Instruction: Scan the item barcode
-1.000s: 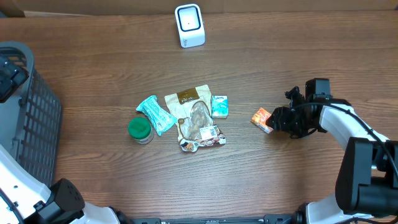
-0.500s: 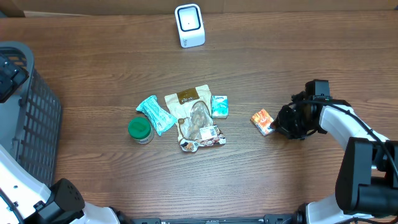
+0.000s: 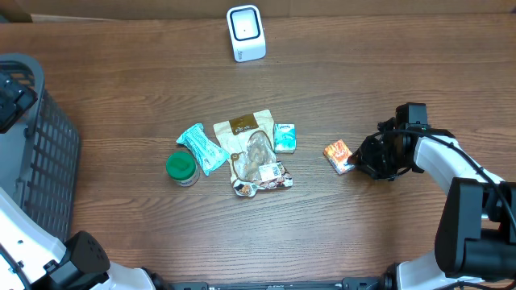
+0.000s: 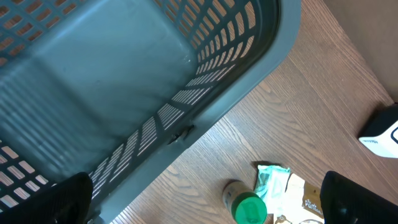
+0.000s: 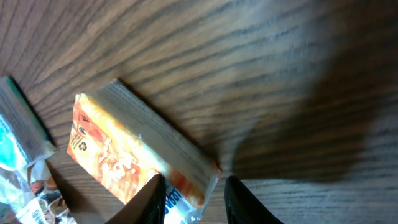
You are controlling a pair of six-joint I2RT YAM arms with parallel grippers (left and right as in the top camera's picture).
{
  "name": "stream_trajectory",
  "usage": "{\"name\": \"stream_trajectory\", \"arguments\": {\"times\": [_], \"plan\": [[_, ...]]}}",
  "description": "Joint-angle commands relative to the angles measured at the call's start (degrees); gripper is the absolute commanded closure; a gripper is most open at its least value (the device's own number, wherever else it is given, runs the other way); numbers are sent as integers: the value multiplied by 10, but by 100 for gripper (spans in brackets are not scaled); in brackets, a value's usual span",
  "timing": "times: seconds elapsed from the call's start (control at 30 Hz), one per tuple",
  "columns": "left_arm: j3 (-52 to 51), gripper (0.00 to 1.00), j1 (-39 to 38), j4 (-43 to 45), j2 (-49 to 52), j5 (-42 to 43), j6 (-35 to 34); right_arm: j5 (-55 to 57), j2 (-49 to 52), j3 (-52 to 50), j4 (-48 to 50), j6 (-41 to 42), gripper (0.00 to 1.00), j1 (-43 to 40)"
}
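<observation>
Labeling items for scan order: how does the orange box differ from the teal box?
The orange box lies alone and skewed, one end at the right end effector. The teal box sits squarer beside the tan pouch, with no end effector near. Both are small cartons lying flat.

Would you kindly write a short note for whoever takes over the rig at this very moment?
Left gripper: open and empty, above the basket.
Right gripper: fingers straddle one end of the orange box, which lies on the table; whether the grip is firm is unclear.
Scanner: at the table's far edge.
Done: right arm is at the box.
Left: secure the grip, lift, show the barcode to the scanner.
</observation>
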Motion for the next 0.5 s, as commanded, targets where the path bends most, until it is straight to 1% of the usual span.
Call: {"name": "stream_trajectory", "arguments": {"times": [0.0, 0.23, 0.3, 0.33, 0.37, 0.4, 0.47], "plan": [[-2, 0, -4, -1, -1, 4, 9, 15, -3, -12, 13, -29, 68, 2], [-2, 0, -4, -1, -1, 4, 9, 10, -2, -48, 61, -33, 69, 2], [-2, 0, -4, -1, -1, 4, 9, 4, -3, -59, 77, -30, 74, 2], [-2, 1, -4, -1, -1, 4, 9, -1, -3, -62, 82, -30, 80, 2], [-2, 1, -4, -1, -1, 4, 9, 0, -3, -62, 84, -28, 91, 2], [-2, 0, -4, -1, -1, 4, 9, -1, -3, -63, 86, -28, 96, 1], [-2, 0, -4, -1, -1, 4, 9, -6, -3, -62, 86, -28, 96, 1]]}}
